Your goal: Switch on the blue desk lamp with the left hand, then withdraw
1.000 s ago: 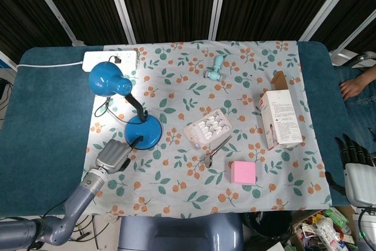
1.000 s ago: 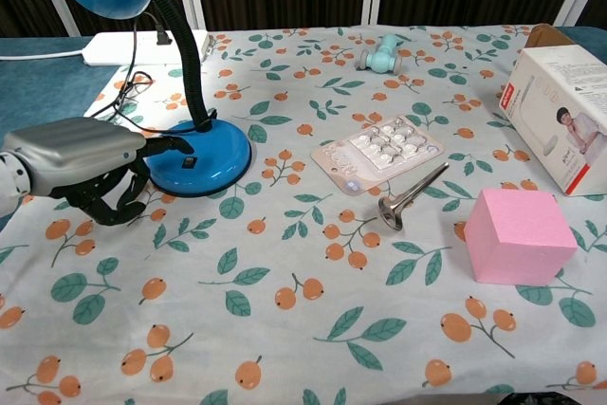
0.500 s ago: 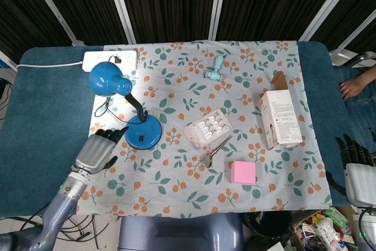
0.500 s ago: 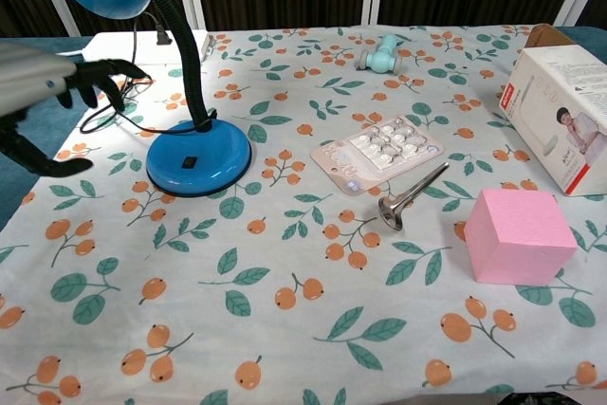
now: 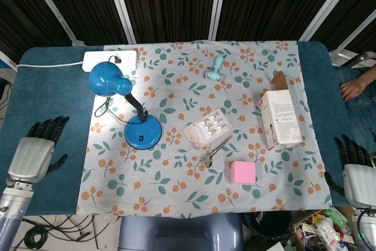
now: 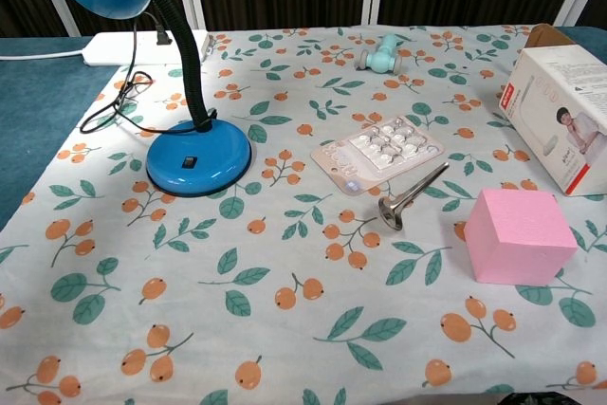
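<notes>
The blue desk lamp stands on the left of the floral cloth, its round base with a small black switch on top, its black neck curving up to the blue shade. A bright patch of light lies on the cloth beside the shade. My left hand hovers over the teal table left of the cloth, well apart from the lamp, fingers spread and empty; the chest view does not show it. My right hand sits at the far right edge, fingers apart, holding nothing.
A white power strip lies behind the lamp, its cord looped on the cloth. A blister pack, a metal valve, a pink cube, a white carton and a teal toy lie to the right.
My left hand has pulled away from the lamp base, moving left off the cloth onto the teal table and out of the chest view. The right hand stays put.
</notes>
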